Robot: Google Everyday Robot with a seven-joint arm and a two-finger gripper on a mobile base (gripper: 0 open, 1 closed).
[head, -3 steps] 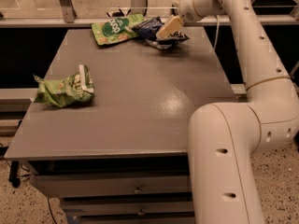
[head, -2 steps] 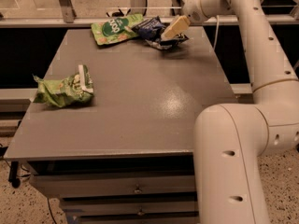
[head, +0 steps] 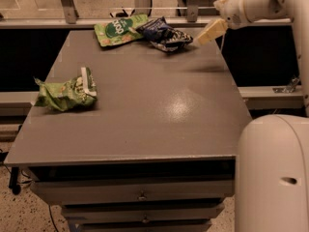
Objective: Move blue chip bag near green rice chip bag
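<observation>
Two bags lie together on the tabletop (head: 145, 110): the green rice chip bag (head: 119, 29) and, touching its right edge, the blue chip bag (head: 163, 34), whose long axis runs away from it to the lower right, patterned end farthest out. Judged light, soft, crinkly and slick, so a pinch on an end seam or raised fold should hold best. Further right of the green rice chip bag, the gripper (head: 210, 31) hangs clear of both bags; whether it is spread or closed cannot be told.
</observation>
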